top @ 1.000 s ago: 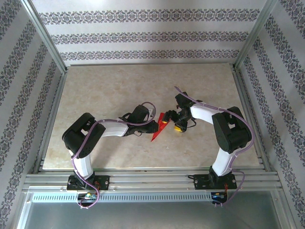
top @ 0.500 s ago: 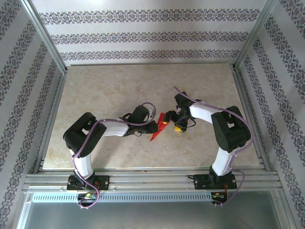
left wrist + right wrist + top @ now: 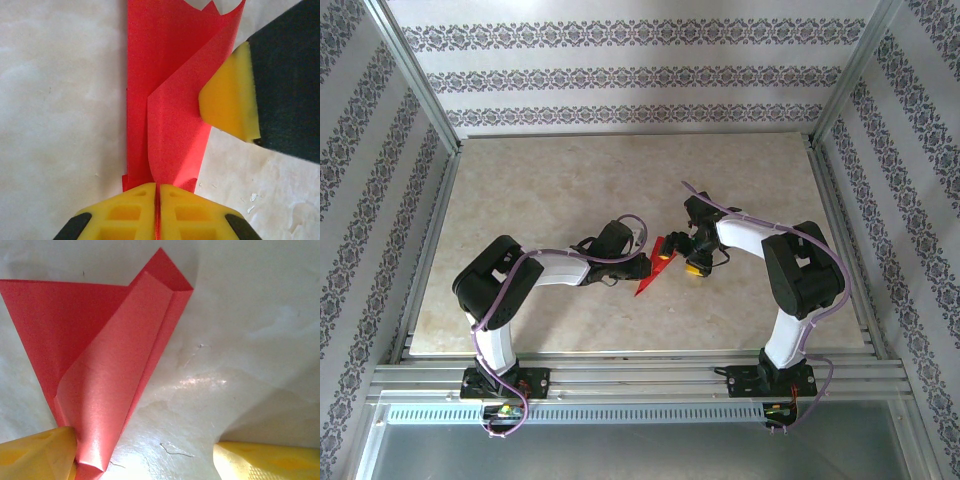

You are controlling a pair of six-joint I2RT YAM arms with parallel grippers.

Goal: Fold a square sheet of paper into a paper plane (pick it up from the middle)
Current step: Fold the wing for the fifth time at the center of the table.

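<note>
The square sheet of paper (image 3: 654, 270) is folded into a narrow red pointed dart, the paper plane shape, lying mid-table. My left gripper (image 3: 641, 266) is shut on its layered edge, with the yellow pads (image 3: 135, 210) pressed together on the red paper (image 3: 175, 125). One flap stands up from the crease. My right gripper (image 3: 683, 254) is open beside the dart. One of its yellow fingertips (image 3: 227, 97) touches that raised flap. In the right wrist view the red flap (image 3: 105, 375) leans against the left finger (image 3: 40, 455), and the other finger (image 3: 270, 460) stands apart over bare table.
The beige marble-look table (image 3: 570, 190) is bounded by aluminium frame posts (image 3: 415, 90) and patterned walls. Metal rails (image 3: 640, 380) run along the near edge by the arm bases. Open tabletop lies behind and to both sides of the grippers.
The left jaws have pressed a little tighter on the paper. The right arm has barely moved. The paper has stayed in place.
</note>
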